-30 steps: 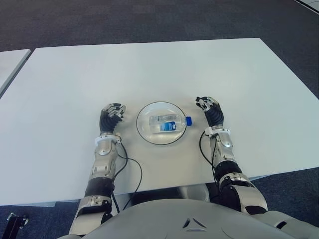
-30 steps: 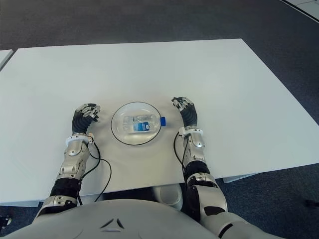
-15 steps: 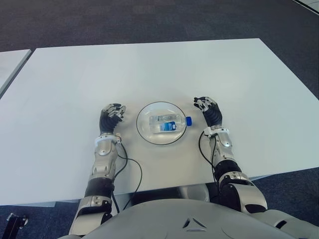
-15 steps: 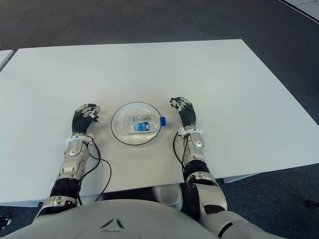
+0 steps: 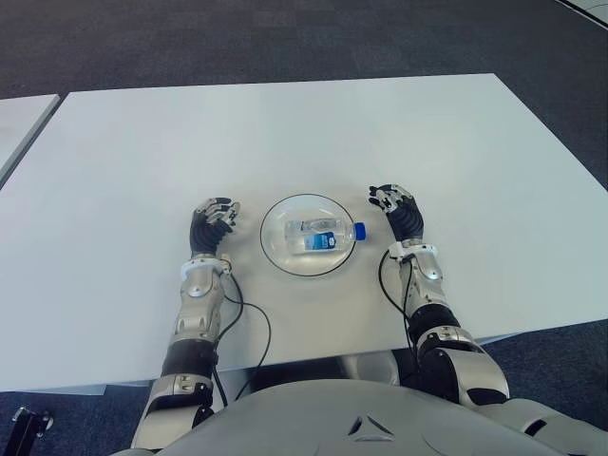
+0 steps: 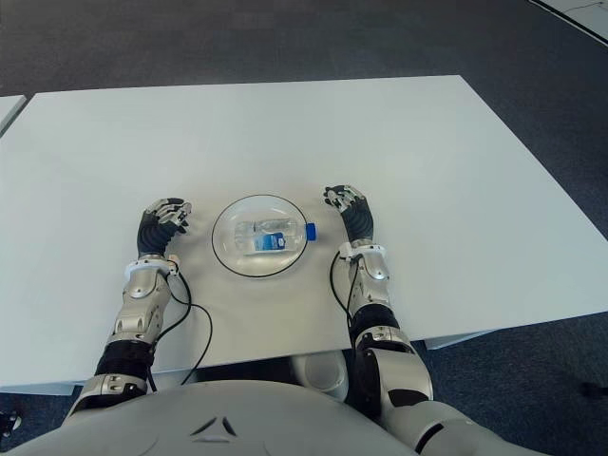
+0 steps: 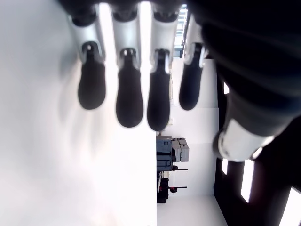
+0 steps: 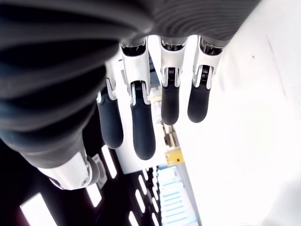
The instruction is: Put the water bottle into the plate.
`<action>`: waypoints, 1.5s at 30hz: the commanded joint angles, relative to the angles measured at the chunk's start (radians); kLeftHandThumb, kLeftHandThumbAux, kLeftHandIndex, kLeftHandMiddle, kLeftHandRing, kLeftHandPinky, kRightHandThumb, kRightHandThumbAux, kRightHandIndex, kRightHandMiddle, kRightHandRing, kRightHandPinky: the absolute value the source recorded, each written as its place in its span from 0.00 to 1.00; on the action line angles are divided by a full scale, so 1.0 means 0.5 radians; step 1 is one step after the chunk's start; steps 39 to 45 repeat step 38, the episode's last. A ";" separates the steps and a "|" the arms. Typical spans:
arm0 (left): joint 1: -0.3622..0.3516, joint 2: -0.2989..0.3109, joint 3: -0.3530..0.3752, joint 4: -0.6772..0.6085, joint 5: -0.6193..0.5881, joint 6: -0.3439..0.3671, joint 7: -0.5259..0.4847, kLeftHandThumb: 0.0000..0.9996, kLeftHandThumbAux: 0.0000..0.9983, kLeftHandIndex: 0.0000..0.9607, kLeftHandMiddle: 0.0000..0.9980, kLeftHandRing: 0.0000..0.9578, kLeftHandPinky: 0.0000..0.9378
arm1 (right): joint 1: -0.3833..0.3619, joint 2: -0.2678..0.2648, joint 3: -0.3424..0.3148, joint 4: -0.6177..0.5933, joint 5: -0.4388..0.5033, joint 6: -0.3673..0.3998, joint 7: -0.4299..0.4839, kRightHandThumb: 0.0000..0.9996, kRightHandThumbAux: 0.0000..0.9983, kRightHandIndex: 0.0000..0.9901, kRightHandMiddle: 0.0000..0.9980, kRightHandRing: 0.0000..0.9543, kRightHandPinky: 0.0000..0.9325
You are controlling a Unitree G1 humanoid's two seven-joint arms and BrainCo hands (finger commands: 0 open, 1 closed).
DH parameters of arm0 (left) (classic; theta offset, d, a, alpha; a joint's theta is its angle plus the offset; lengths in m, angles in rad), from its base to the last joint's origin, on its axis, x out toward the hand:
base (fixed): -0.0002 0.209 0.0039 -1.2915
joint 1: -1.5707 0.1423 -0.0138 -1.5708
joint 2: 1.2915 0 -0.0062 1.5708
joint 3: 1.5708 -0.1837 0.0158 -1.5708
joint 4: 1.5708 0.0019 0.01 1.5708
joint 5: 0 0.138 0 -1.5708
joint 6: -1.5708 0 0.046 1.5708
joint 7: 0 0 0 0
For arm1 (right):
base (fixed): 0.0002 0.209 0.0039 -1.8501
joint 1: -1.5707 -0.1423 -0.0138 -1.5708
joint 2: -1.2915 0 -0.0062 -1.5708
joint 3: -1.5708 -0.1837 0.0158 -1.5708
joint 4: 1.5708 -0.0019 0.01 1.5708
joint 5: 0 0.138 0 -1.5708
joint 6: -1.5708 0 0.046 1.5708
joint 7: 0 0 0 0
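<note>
Near the table's (image 5: 123, 142) front edge, the left hand (image 5: 211, 225) shows left of the plate (image 5: 277, 249), fingers loose, holding nothing. The water bottle (image 5: 319, 234) lies on its side in the plate. Right of it, the right hand (image 5: 399, 211) is relaxed and empty.

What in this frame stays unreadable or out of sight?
- Water bottle label print: too small in both eye views.
- Plate and bottle: absent from both wrist views, which show each hand's fingers, the table top and the room.
- Whether the left hand and right hand touch the table: cannot tell.
</note>
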 commanded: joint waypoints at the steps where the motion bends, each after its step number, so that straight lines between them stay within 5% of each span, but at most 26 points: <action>1: 0.102 -0.025 -0.006 0.085 -0.007 0.139 -0.007 0.84 0.68 0.43 0.52 0.68 0.68 | 0.055 0.017 -0.005 0.084 -0.029 0.086 -0.036 0.71 0.73 0.44 0.61 0.62 0.62; 45: 0.111 -0.019 -0.016 0.064 -0.007 0.138 -0.027 0.84 0.68 0.42 0.52 0.67 0.68 | 0.030 0.034 -0.042 0.109 -0.050 0.165 -0.228 0.70 0.73 0.44 0.60 0.61 0.61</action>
